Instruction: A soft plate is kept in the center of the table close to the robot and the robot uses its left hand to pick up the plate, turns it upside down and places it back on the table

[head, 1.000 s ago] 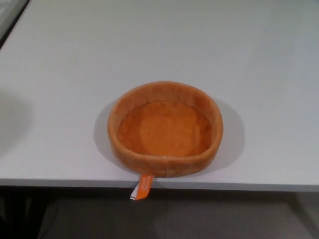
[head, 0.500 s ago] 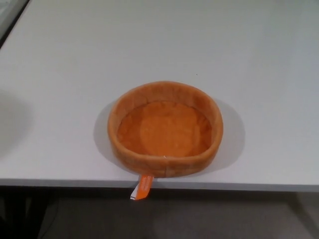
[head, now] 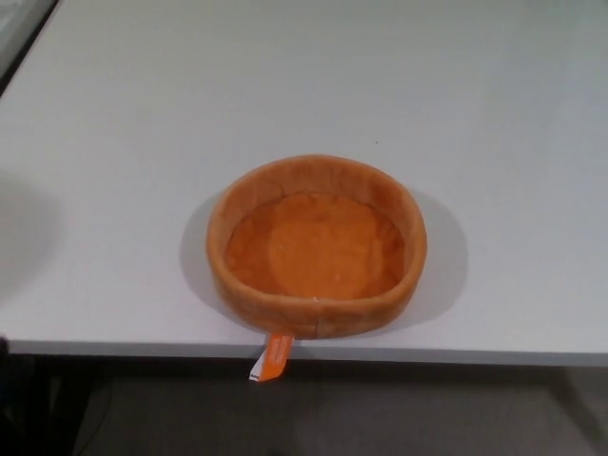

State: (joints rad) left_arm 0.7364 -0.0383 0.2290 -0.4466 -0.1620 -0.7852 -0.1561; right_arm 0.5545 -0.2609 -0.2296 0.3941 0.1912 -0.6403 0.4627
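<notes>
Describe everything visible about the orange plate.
The plate is round, orange and looks like plush fabric, with a thick raised rim around a flat bottom that shows a paler circle in its middle. It sits upright, open side up, on the white table, close to the near edge. A small orange and white tag hangs from its near side over the table edge. Nothing lies in it and no hand touches it.

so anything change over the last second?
Only a dark sliver of the left hand or arm has appeared at the left edge. The plate sits open side up near the table front edge, its tag hanging over the edge. No hand touches it.
</notes>
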